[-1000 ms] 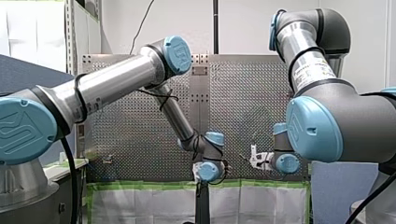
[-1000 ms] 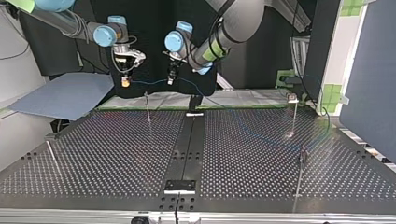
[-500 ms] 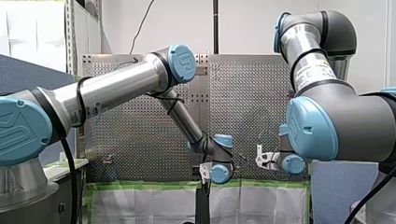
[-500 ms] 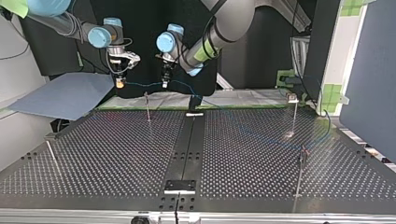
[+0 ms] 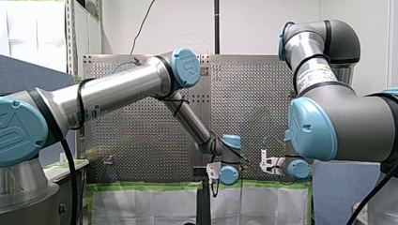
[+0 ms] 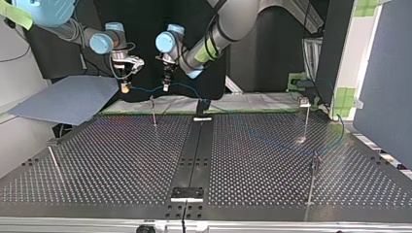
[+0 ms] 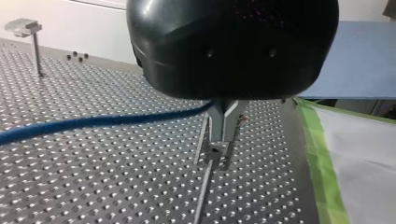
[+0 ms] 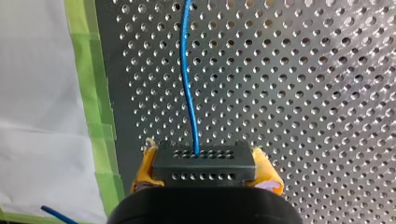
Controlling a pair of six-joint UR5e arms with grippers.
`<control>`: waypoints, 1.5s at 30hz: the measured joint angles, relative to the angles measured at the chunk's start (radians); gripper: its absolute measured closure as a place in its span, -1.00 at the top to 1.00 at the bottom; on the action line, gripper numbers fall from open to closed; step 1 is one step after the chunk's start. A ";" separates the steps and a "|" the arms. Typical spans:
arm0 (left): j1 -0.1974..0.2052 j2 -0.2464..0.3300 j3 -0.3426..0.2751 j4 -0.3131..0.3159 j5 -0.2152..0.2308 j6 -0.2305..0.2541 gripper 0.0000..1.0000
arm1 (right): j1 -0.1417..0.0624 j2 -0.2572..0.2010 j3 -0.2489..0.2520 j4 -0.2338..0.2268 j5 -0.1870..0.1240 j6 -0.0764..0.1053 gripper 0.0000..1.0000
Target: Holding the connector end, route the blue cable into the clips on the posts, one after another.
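In the right wrist view my right gripper (image 8: 204, 161) is shut with yellow pads (image 8: 145, 168) on the black connector (image 8: 204, 164). The blue cable (image 8: 187, 79) runs out of the connector over the perforated panel. In the left wrist view my left gripper (image 7: 223, 139) is shut on the blue cable (image 7: 93, 122), which trails off to one side. A thin post with a clip (image 7: 218, 156) stands right under its fingertips. In the top view both grippers hang above the panel's far edge: my right gripper (image 6: 125, 88), my left gripper (image 6: 165, 87), and a short span of cable (image 6: 145, 90) between them, above the near post (image 6: 153, 110).
More posts stand at the top view's right (image 6: 306, 119), right front (image 6: 313, 179) and left front (image 6: 53, 162). Slack cable (image 6: 272, 141) lies across the perforated panel (image 6: 121, 165). A blue sheet (image 6: 68, 99) and green-taped white sheeting (image 6: 252, 103) lie beyond the far edge.
Both arms have shifted toward the top view's left, carrying the connector and the cable span with them. Both grips are unchanged.
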 joint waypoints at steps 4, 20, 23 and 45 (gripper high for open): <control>-0.006 -0.036 0.041 -0.034 -0.034 0.024 -1.00 | -0.007 0.001 -0.004 0.002 -0.017 0.001 -1.00; 0.005 -0.057 0.192 -0.059 -0.062 0.054 -1.00 | -0.116 0.001 -0.008 0.033 -0.074 0.013 -1.00; 0.009 -0.072 0.211 -0.072 -0.062 0.055 -1.00 | -0.131 0.001 -0.011 0.036 -0.103 0.002 -1.00; 0.015 -0.115 0.297 -0.142 -0.045 0.052 -1.00 | -0.102 0.020 -0.045 0.066 -0.179 -0.001 -1.00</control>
